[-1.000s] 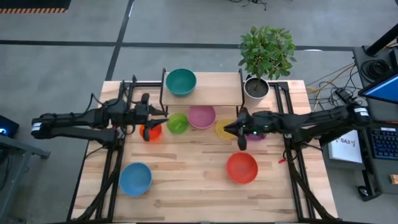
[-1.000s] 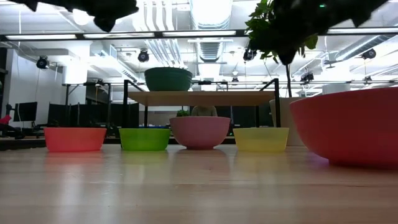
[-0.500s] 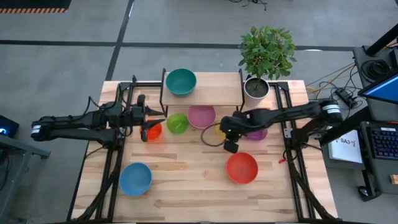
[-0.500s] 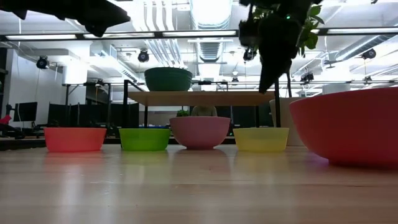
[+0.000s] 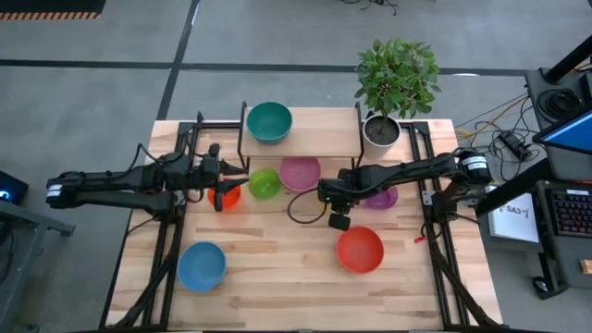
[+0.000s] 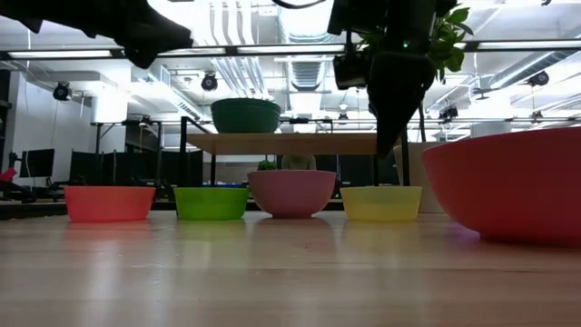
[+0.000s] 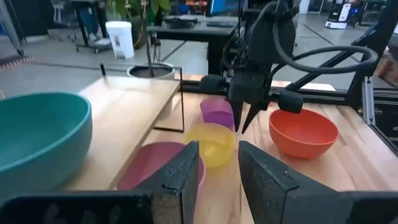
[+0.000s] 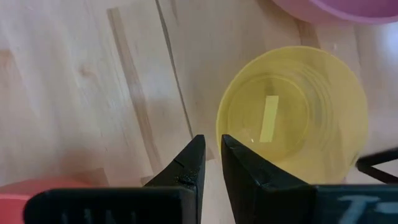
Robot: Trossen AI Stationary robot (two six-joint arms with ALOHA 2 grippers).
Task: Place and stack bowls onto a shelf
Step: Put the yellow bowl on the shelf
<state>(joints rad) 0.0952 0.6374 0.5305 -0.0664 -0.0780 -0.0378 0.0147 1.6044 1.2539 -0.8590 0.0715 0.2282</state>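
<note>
The teal bowl (image 5: 268,121) sits on the left end of the shelf (image 5: 324,131). Orange (image 5: 227,196), lime green (image 5: 264,182), pink (image 5: 300,172) and purple (image 5: 380,198) bowls stand in a row on the table in front of the shelf. The yellow bowl (image 8: 292,112) stands in that row, mostly hidden under my right arm in the high view. Red (image 5: 360,249) and blue (image 5: 202,265) bowls rest nearer the near edge. My right gripper (image 8: 212,149) points down above the yellow bowl's near rim, narrowly open and clear of it (image 6: 386,145). My left gripper (image 7: 219,168) hovers open over the orange bowl.
A white plant pot (image 5: 381,130) with a leafy plant stands at the shelf's right end. Black frame rails run along the table's left and right sides. Bare wood lies between the blue and red bowls (image 5: 277,259) and on the shelf's right half.
My right gripper has come down toward the yellow bowl's near rim, with its fingers pointing down. The bowls have stayed where they were.
</note>
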